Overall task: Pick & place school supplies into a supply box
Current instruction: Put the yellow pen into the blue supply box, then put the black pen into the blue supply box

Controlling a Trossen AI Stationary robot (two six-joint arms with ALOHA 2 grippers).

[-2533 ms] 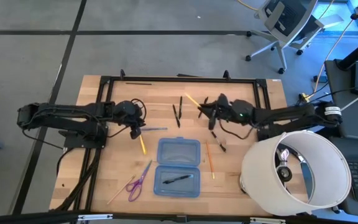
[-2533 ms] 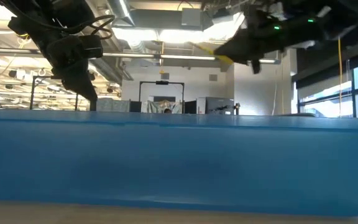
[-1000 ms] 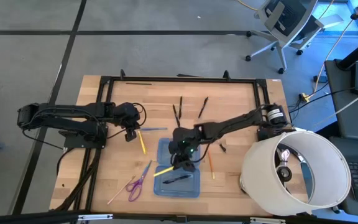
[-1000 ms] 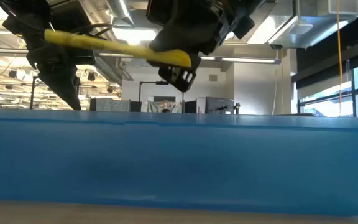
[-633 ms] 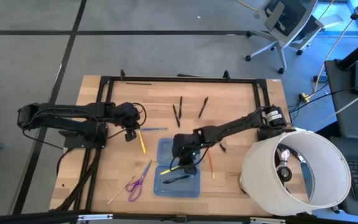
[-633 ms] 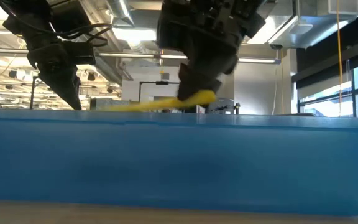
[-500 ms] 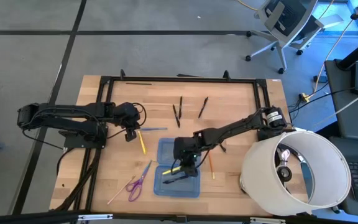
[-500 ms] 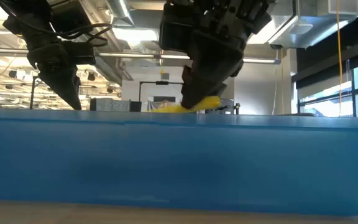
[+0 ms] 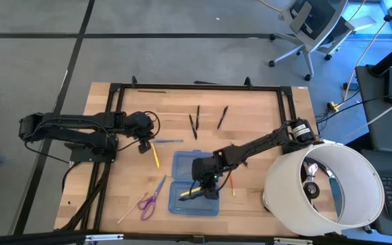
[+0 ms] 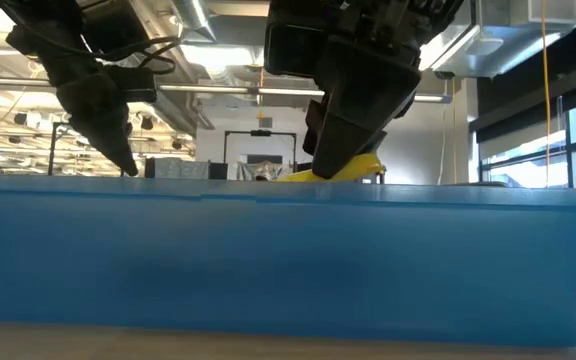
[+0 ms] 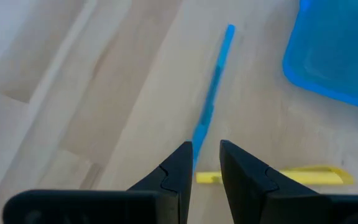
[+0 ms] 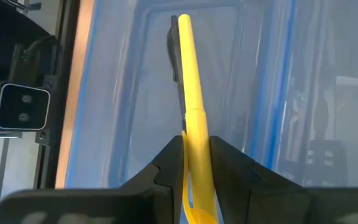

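Right claw (image 9: pixel 205 190) clamped on yellow pencil (image 12: pixel 191 93), low over supply box (image 9: pixel 196 165) lower half, frame centre-bottom; pencil axis along box length. Left claw (image 11: pixel 204 163) narrow, empty, above blue pen (image 11: pixel 213 99).

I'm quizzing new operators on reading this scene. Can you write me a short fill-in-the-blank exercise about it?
1. The right gripper is shut on a ____ pencil.
2. It holds that pencil over the blue ____.
3. A ____ pen already lies inside.
4. The purple ____ lie on the table.

Missing words: yellow; supply box; black; scissors
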